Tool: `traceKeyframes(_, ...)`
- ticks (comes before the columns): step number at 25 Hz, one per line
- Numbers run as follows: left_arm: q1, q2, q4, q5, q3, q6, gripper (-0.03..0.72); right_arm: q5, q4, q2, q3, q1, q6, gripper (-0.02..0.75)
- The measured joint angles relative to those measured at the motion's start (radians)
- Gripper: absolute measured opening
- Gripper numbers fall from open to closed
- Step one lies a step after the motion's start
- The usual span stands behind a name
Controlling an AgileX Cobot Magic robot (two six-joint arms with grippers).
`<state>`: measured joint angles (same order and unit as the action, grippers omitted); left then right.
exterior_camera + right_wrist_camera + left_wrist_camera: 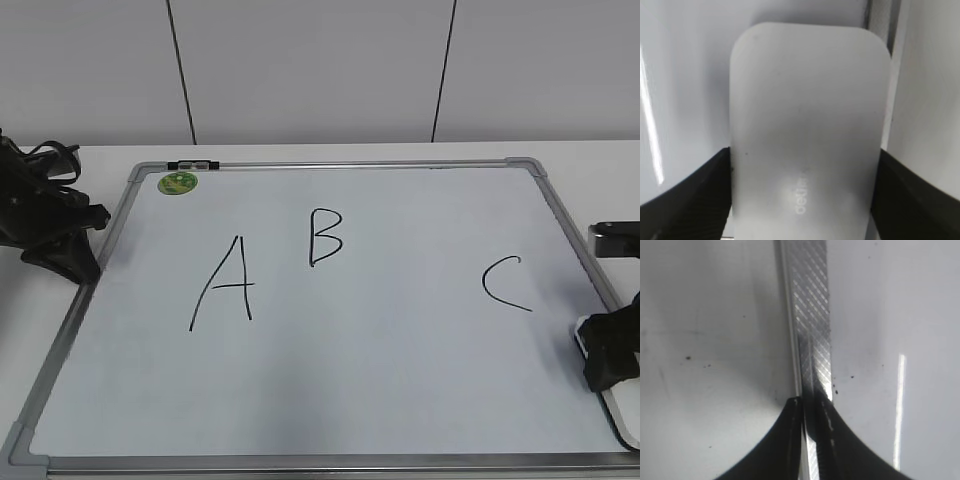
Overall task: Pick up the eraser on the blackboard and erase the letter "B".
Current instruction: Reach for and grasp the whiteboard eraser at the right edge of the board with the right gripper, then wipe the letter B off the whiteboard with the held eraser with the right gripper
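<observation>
- Eraser (807, 135) fills centre of right wrist view; lies at the blackboard's (400, 380) right edge, lower right of exterior view.
- Right gripper (805, 200): fingers (685, 200) flank the eraser's long sides, touching; looks clamped on it.
- Handling estimate: light, rigid, smooth plastic shell, may slip; hold mid-length across the narrow width.
- Left gripper (807, 407): jaws together, over the frame.
- Letter "B" (326, 237), upper centre, intact.
</observation>
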<state>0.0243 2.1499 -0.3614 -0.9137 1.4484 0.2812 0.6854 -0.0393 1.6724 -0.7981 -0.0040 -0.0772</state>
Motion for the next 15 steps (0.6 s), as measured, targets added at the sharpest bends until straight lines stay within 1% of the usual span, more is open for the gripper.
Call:
traceKeyframes(4,0.0,0.0,0.0,0.0,0.0,0.0,0.036,-0.002,0.0,0.006,0.0,0.0,0.0,0.587)
traceKeyframes(9,0.0,0.0,0.0,0.0,0.0,0.0,0.036,-0.002,0.002,0.006,0.0,0.0,0.0,0.54)
traceKeyframes(15,0.0,0.0,0.0,0.0,0.0,0.0,0.036,0.0,0.002,0.006,0.0,0.0,0.0,0.54)
